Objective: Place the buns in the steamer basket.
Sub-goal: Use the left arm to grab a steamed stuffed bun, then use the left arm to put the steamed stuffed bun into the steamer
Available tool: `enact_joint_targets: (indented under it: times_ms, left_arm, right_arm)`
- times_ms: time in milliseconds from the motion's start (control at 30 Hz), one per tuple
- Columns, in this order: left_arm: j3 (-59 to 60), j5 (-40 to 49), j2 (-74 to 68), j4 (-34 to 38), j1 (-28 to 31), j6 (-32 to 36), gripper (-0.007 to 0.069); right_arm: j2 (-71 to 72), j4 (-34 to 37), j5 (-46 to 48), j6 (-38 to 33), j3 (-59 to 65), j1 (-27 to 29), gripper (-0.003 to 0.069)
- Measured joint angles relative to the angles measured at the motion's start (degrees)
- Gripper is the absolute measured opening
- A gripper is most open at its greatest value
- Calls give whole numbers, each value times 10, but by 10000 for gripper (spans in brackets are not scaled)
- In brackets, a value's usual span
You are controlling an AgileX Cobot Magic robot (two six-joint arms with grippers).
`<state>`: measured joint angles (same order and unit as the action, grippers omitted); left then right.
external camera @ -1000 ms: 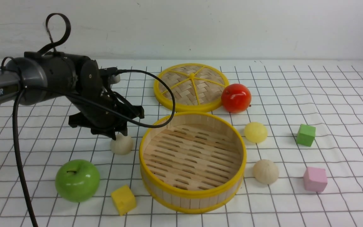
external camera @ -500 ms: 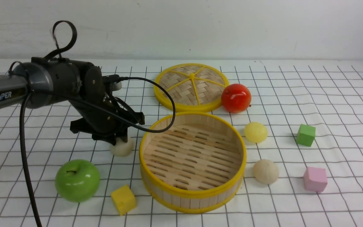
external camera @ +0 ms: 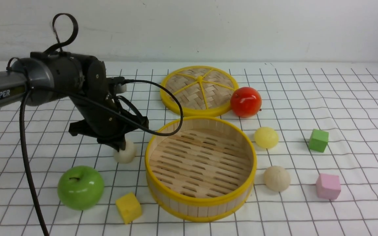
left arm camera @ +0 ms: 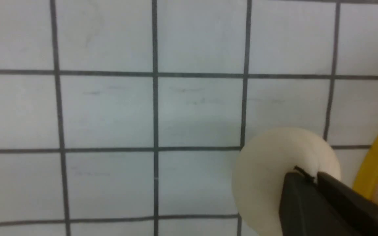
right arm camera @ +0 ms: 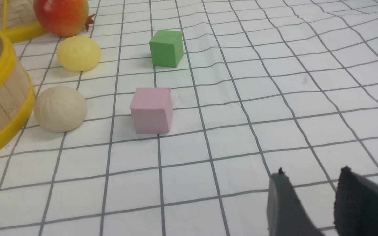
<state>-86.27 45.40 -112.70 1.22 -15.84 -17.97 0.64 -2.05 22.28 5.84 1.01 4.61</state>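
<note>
Beside the upward-facing basket, left gripper pinches a round bun at its top; right gripper fingers stand apart.

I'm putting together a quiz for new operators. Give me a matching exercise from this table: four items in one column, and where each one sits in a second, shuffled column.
Items
1. cream matte bun left of the round bamboo steamer basket
2. pale yellow matte bun
3. glossy red round fruit
4. small pink cube

Places
A. beside the flat woven lid
B. just right of the second cream bun
C. pinched at its top by the left end effector
D. just left of the small green cube

Pairs: 1-C, 2-D, 3-A, 4-B
</note>
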Motion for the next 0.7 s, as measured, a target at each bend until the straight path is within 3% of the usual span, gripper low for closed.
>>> enact_joint_targets:
  times_ms: [133,333,533,700]
  left_arm:
    - [-17,32,44,33,0,2,-13]
    - [-22,69,81,164,0,59,-13]
    - [2,27,62,252,0,91,-12]
    - [5,9,32,281,0,96,-8]
  right_arm:
    - [0,0,0,0,0,0,239]
    - [0,0,0,0,0,0,239]
    - [0,0,0,0,0,0,239]
    - [0,0,0,0,0,0,239]
